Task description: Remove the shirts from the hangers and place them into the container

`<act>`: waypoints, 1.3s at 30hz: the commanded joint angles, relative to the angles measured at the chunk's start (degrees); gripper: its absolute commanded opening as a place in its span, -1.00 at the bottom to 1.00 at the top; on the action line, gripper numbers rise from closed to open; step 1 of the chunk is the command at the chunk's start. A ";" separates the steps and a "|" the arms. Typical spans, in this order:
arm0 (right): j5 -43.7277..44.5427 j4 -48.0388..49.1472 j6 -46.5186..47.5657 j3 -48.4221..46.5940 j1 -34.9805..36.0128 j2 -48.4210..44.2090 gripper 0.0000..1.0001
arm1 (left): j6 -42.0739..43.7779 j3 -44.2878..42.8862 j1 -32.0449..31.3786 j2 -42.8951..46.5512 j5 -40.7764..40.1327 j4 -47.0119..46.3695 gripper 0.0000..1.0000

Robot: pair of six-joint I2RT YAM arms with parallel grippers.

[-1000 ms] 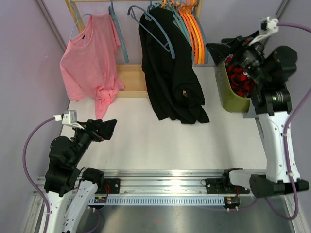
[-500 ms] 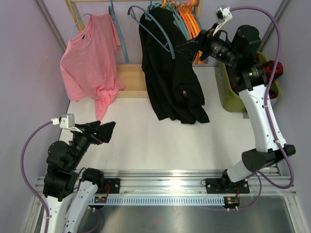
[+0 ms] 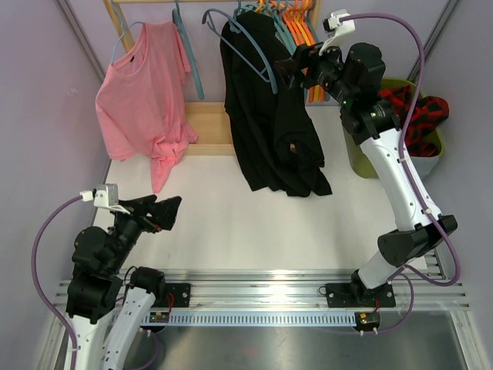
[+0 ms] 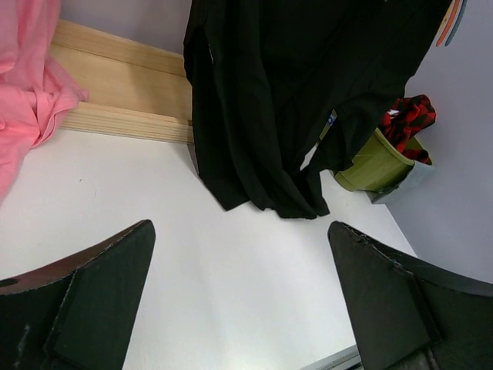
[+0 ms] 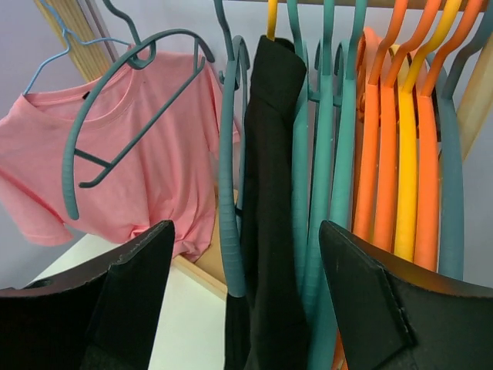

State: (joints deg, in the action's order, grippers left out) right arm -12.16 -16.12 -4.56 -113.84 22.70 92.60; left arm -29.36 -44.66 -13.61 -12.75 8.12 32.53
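A black shirt (image 3: 269, 116) hangs from a yellow hanger (image 5: 227, 193) on the rack, its hem resting on the table. My right gripper (image 3: 289, 65) is open, level with the shirt's shoulder at its right. In the right wrist view its jaws (image 5: 246, 227) frame the black shirt (image 5: 269, 154) without touching it. A pink t-shirt (image 3: 146, 100) hangs at the left on a light-blue hanger. The red-and-black plaid shirt (image 3: 412, 108) lies in the olive container (image 3: 358, 158) at the right. My left gripper (image 3: 166, 210) is open and empty, high over the table's front left.
Bare teal, orange (image 5: 370, 154) and yellow (image 5: 407, 154) hangers crowd the rail right of the black shirt. One empty teal hanger (image 5: 123, 100) sticks out at an angle. A wooden rack base (image 4: 123, 100) runs along the back. White tabletop (image 4: 231, 270) lies ahead of the left gripper.
My right arm swung from over the container leftward to the rack, now facing the black shirt. The plaid shirt is left uncovered in the container. The left arm barely shifted.
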 commanded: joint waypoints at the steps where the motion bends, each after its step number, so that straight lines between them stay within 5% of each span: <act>1: 3.73 4.18 2.89 -0.67 0.50 1.09 0.66 | 1.33 -1.83 -0.19 0.89 -1.00 -0.37 0.98; 8: 0.05 1.53 1.31 -3.41 0.50 5.22 0.44 | 1.68 -1.92 -0.19 0.97 -1.35 -0.02 0.98; 11: -1.54 1.88 0.52 -1.83 0.50 5.05 0.05 | 1.85 -1.74 -0.19 1.33 -1.70 0.42 0.98; 14: -1.55 2.14 0.16 0.54 0.50 4.18 -0.71 | 1.77 -1.57 -0.19 1.68 -1.71 0.69 0.97; 16: -1.02 3.37 0.07 3.17 0.50 2.51 -1.00 | 1.59 -1.48 -0.19 1.68 -1.62 0.69 0.98; 29: -3.21 12.94 1.74 7.93 0.50 -6.99 -1.00 | 0.54 -1.65 -0.19 1.59 -0.56 0.25 0.98; 39: -6.64 19.03 2.54 -2.51 0.50 -3.66 -1.00 | 0.18 -2.44 -0.19 2.38 -0.82 1.04 0.97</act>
State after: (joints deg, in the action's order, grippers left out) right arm -13.30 -5.28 -3.70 -109.27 22.61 89.56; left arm -28.62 -44.66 -13.61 -11.42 7.05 34.44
